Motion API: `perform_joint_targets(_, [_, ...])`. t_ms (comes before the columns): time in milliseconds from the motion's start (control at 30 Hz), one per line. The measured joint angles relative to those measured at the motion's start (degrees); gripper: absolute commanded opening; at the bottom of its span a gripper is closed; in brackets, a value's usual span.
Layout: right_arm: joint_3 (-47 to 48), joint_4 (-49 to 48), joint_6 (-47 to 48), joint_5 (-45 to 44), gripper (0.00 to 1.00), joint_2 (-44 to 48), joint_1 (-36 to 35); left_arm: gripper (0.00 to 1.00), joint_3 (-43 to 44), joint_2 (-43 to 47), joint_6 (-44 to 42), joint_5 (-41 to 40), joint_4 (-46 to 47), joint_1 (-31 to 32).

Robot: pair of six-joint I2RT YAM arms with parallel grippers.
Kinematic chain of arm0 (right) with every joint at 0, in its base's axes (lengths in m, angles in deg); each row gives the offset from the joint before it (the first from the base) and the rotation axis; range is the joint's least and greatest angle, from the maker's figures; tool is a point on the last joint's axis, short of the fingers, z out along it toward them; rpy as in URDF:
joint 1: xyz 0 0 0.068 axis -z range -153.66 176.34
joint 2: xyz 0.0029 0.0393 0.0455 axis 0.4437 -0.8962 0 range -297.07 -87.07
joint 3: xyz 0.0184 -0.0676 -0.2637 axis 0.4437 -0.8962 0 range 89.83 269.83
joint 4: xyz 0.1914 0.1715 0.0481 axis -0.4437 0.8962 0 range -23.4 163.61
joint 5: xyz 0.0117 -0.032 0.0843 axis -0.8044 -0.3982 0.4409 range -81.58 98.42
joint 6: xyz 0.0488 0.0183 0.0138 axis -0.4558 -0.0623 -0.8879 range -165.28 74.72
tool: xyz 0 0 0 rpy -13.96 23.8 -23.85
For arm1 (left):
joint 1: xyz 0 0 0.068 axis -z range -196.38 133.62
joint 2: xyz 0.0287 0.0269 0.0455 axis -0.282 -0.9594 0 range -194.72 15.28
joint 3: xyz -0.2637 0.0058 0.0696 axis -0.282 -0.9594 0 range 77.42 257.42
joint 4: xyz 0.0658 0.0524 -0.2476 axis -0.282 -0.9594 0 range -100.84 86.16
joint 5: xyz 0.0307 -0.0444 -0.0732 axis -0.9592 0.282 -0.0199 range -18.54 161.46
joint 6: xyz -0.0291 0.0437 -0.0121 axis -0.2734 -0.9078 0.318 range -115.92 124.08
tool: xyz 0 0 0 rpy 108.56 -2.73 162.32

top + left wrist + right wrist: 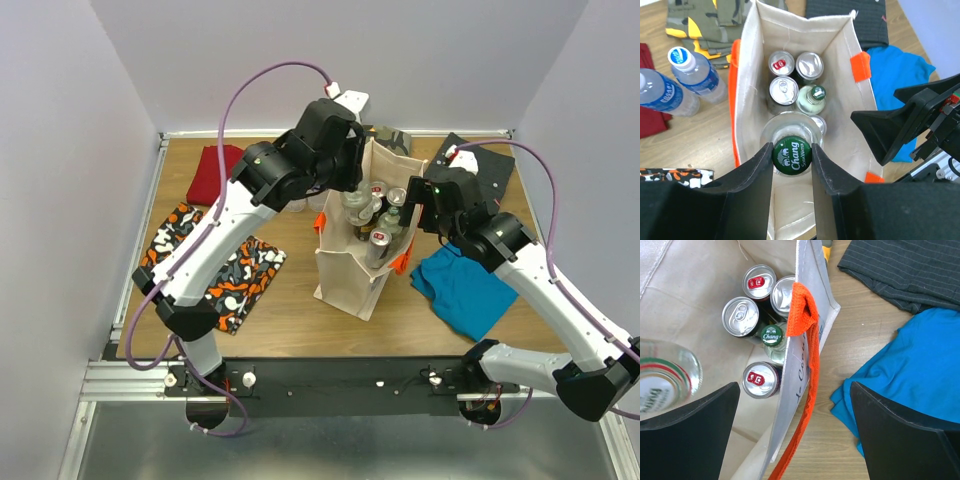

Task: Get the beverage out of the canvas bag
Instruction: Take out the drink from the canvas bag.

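The beige canvas bag [345,275] with orange handles stands upright mid-table, its mouth open. Inside are several silver cans [783,90] and a small green-capped bottle [815,95]. My left gripper [792,150] is above the bag's mouth, shut on the green "Chang" cap of a clear glass bottle [792,162]. That bottle [665,375] also shows at the left of the right wrist view. My right gripper [795,405] is open, with one finger on either side of the bag's right wall [800,355] and its orange handle [807,365].
Two plastic water bottles [695,75] stand left of the bag. Folded clothes lie around it: blue [465,285] on the right, dark striped [480,165] at back right, red [215,170] at back left, patterned orange and black [215,265] on the left, camouflage [705,20] behind.
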Motion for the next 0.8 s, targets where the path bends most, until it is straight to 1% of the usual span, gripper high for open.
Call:
perform_joint_targets(233, [-0.2, -0.1, 0.0, 0.0, 1.0, 0.3, 0.0, 0.0, 0.2, 2.2, -0.1, 0.0, 0.5, -1.0])
perform_joint_targets(400, [-0.2, -0.5, 0.2, 0.0, 1.0, 0.2, 0.0, 0.0, 0.6, 3.3, 0.5, -2.1, 0.5, -2.2])
perform_joint_targets(667, [-1.0, -1.1, 0.2, 0.5, 1.0, 0.3, 0.0, 0.0, 0.5, 7.2, -0.1, -5.9, 1.0, -7.6])
perform_joint_targets(800, [-1.0, -1.3, 0.2, 0.5, 1.0, 0.3, 0.0, 0.0, 0.5, 8.5, -0.6, -7.9, 1.8, -8.9])
